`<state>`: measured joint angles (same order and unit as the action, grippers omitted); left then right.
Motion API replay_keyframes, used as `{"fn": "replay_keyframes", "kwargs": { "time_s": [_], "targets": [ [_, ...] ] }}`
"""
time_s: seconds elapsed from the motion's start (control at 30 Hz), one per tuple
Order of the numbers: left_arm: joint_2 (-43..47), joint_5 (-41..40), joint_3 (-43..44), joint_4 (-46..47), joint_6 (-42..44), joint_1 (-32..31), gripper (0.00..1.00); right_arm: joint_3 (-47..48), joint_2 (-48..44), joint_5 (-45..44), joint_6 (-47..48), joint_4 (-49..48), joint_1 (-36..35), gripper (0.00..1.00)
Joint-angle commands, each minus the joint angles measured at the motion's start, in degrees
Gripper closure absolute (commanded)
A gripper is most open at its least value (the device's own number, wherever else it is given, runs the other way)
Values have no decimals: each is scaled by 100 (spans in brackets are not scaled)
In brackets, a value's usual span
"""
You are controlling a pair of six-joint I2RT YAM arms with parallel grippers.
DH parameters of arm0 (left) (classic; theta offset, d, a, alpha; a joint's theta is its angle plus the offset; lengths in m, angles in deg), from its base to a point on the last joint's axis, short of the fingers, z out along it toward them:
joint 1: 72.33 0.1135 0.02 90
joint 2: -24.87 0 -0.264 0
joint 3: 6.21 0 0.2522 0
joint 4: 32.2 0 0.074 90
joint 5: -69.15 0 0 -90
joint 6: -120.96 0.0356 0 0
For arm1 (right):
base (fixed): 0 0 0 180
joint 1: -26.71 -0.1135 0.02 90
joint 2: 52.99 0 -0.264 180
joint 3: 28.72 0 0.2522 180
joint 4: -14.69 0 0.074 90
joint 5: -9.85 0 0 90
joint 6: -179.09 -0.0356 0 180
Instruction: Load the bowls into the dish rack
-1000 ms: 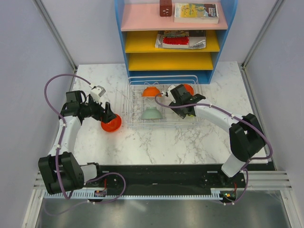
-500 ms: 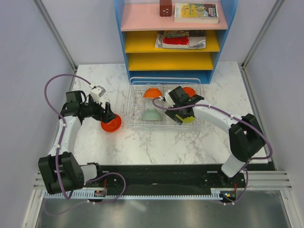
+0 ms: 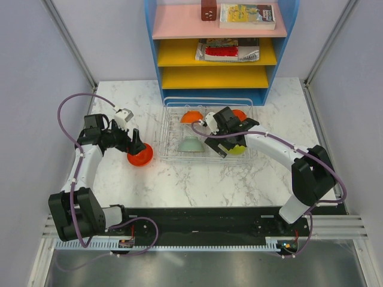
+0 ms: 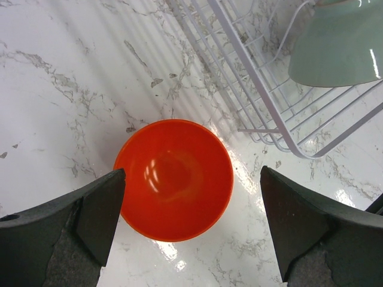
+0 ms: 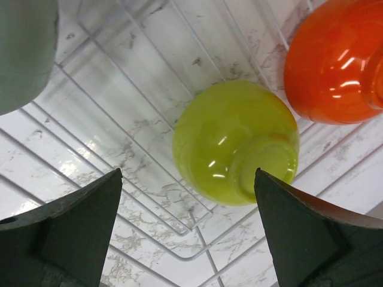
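Red bowl point(image 4: 173, 179), left end effector point(image 4: 191, 176) spread wide above

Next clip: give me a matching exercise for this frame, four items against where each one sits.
Items
1. red bowl
2. lime green bowl
3. mint bowl
4. book

Places
A. upside down in the dish rack, beneath the open right gripper
B. on the pink top shelf
C. in the dish rack, toward its left end
D. upright on the table, beneath the open left gripper

Pairs: 1-D, 2-A, 3-C, 4-B
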<state>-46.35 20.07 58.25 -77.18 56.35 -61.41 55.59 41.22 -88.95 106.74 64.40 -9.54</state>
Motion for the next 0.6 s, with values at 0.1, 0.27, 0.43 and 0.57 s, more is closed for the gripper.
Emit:
{"fn": "replay_keyframes", "kwargs": {
  "time_s": [0.1,0.27,0.43,0.57],
  "targets": [
    [-58,-427,11,99,353,68,0,267,-114,1073,-165,132,468,2],
    [-155,-507,-77,134,511,103,0,258,-236,1196,-218,-78,628,2],
    [-383,-480,-113,143,608,121,3,293,-527,1091,-323,-455,654,2],
    [-568,-507,-130,125,695,130,9,346,-352,679,-473,-755,689,2]
  ]
}}
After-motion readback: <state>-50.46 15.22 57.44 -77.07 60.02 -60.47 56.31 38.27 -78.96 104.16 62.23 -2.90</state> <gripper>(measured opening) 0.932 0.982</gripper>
